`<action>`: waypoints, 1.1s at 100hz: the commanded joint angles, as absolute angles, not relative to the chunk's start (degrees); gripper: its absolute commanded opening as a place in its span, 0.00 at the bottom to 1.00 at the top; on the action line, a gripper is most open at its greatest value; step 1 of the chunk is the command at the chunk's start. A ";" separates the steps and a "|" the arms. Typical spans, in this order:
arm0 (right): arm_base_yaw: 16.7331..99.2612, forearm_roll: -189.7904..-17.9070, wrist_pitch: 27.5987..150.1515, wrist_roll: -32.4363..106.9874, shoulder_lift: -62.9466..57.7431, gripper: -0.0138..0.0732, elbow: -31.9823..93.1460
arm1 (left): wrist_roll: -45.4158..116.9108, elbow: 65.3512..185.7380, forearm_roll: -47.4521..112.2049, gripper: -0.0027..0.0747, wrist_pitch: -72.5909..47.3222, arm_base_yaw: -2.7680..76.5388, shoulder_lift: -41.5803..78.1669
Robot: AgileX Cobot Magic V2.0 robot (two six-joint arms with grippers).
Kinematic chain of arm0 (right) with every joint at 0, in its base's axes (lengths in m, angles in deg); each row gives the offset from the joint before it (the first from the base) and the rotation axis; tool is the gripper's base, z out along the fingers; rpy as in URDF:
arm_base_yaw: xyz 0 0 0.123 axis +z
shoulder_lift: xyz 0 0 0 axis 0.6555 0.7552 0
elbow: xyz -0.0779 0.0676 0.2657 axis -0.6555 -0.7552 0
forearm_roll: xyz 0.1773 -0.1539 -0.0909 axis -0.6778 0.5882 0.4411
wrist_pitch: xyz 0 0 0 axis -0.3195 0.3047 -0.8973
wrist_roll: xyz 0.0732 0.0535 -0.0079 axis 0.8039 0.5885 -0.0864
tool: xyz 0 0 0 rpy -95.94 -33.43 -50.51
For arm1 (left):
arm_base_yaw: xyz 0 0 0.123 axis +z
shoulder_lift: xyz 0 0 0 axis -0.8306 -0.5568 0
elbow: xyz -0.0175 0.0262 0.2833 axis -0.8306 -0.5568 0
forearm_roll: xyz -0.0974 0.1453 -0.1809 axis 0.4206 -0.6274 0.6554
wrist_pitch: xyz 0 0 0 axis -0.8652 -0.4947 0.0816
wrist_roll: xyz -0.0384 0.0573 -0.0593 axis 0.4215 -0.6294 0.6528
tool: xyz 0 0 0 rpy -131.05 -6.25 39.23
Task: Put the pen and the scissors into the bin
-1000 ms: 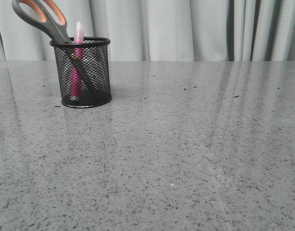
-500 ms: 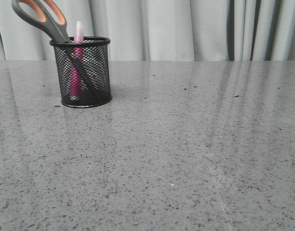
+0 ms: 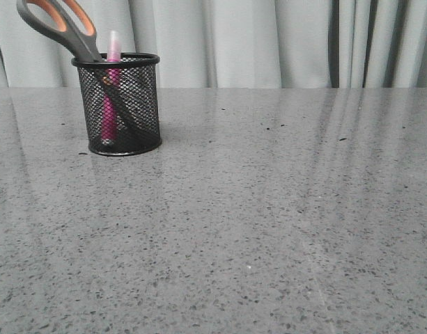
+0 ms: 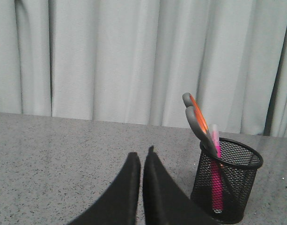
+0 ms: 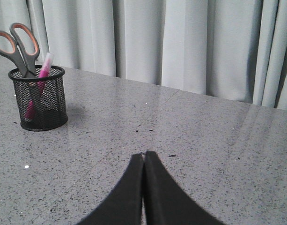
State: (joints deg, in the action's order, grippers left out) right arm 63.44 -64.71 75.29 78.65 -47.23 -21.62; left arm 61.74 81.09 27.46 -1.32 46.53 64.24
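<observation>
The black mesh bin (image 3: 120,104) stands at the far left of the grey table. The pink pen (image 3: 112,90) stands upright inside it, its whitish cap above the rim. The scissors (image 3: 63,28) lean in the bin blades down, with the grey and orange handles sticking out to the left. Bin (image 4: 226,185), pen (image 4: 215,173) and scissors (image 4: 195,119) show in the left wrist view, and bin (image 5: 38,97), pen (image 5: 41,77) and scissors (image 5: 20,47) in the right wrist view. My left gripper (image 4: 141,157) is shut and empty, beside the bin. My right gripper (image 5: 143,154) is shut and empty, far from it. Neither gripper shows in the front view.
A pale grey pleated curtain (image 3: 269,42) hangs behind the table's far edge. The speckled grey tabletop (image 3: 255,223) stretches to the front and right of the bin.
</observation>
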 commanded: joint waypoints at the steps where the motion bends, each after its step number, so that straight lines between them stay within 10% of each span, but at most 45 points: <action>1: 63.20 -65.02 71.57 78.22 -46.85 0.10 -20.02 | 61.67 82.69 28.02 0.01 3.24 46.62 63.79; 110: 63.20 -65.02 71.57 78.22 -46.85 0.10 -20.10 | 75.89 66.48 11.93 0.01 -0.30 52.73 77.91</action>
State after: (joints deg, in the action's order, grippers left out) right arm 63.44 -64.93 75.40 78.65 -47.35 -21.62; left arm 75.55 67.88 10.63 -4.45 52.51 76.10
